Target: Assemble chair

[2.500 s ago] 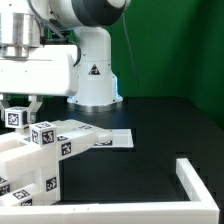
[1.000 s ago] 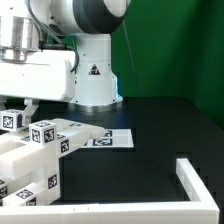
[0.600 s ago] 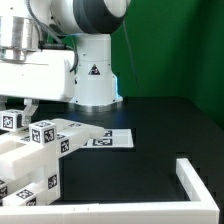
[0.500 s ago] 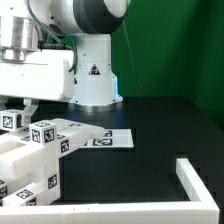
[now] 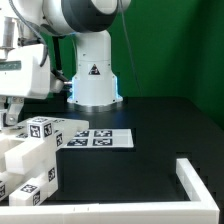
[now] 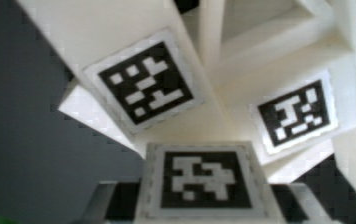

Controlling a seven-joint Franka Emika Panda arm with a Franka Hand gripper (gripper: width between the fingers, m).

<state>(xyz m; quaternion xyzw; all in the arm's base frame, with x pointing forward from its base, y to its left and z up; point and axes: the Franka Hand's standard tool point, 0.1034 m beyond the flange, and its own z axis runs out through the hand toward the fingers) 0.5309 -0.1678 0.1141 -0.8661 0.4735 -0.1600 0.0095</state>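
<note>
Wrist view: our gripper (image 6: 196, 205) clamps a tagged chair part (image 6: 201, 178).
Beyond gripper: more tagged chair pieces (image 5: 28, 150); marker board (image 5: 97, 139) farther off.

backdrop: green curtain (image 5: 175, 45) | table: black surface (image 5: 160, 130) | corner rail: white (image 5: 200, 185)

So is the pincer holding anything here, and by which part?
It appears to hold the chair, gripping a tagged white block at its edge nearest the wrist camera; the fingertips' contact is only partly visible.

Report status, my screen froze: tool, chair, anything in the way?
Tool closed on chair at exterior view's left edge. Marker board flat behind it. Corner rail off to exterior view's right, clear.
</note>
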